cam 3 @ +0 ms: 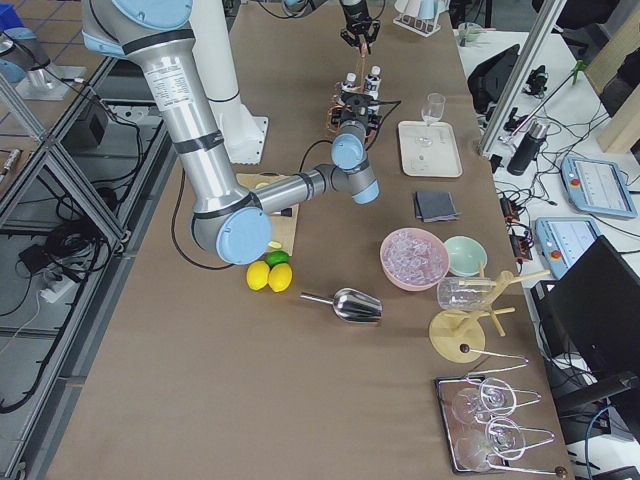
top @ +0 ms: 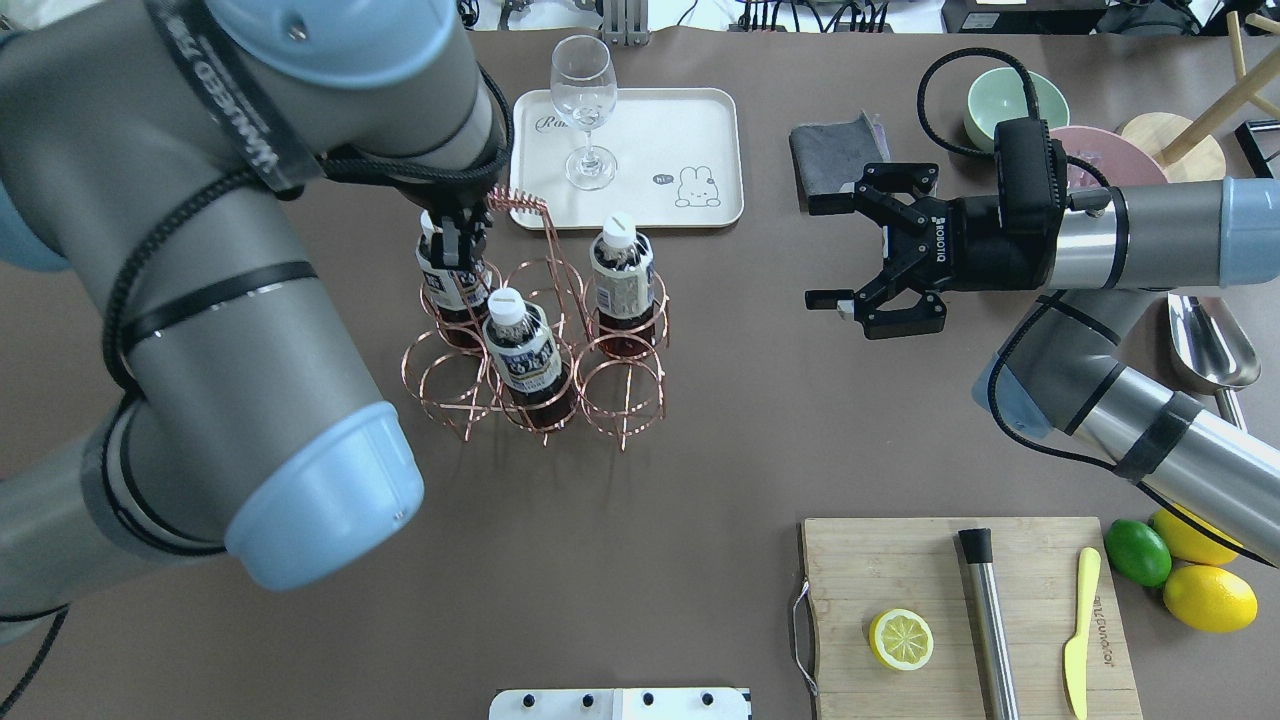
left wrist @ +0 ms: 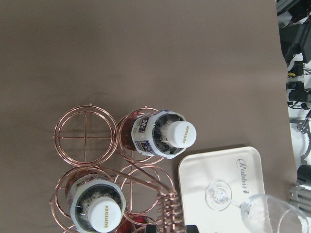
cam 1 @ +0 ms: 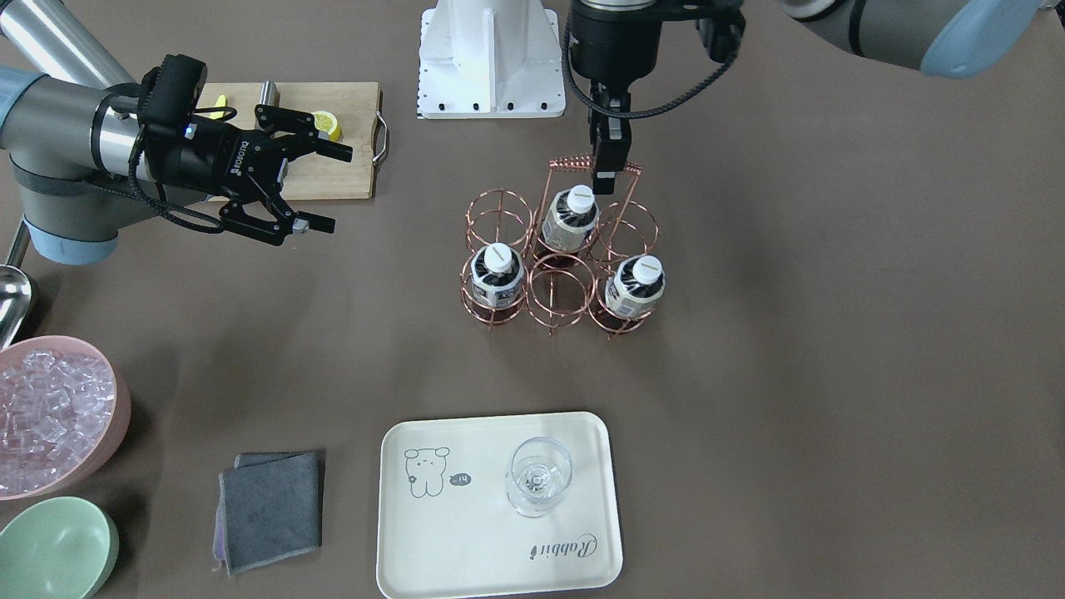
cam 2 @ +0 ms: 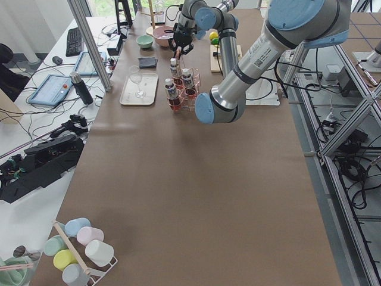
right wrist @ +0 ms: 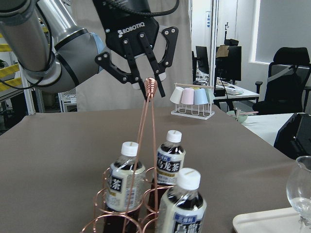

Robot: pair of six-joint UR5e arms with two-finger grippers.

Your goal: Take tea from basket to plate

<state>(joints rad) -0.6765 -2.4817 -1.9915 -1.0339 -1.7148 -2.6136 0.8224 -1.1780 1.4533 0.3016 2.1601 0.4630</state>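
Note:
Three tea bottles [cam 1: 571, 218] [cam 1: 497, 274] [cam 1: 636, 283] with white caps stand in ring cells of the copper wire basket [cam 1: 497, 218] at mid-table. My left gripper [cam 1: 607, 173] reaches down from above and is shut on the coil-wrapped handle [right wrist: 151, 85]; the right wrist view shows a finger on each side of it. My right gripper [top: 818, 252] hovers open and empty, to the side of the basket, jaws facing the bottles. The cream plate [cam 1: 466, 532] lies beyond the basket and carries a stemmed glass [cam 1: 539, 476].
A grey cloth [cam 1: 270, 509], a pink bowl of ice [cam 1: 50, 412] and a green bowl [cam 1: 54, 549] lie on the right arm's side. A cutting board [top: 960, 600] with lemon half, metal rod and yellow knife sits near the robot. A metal scoop [top: 1210, 345] lies beside it.

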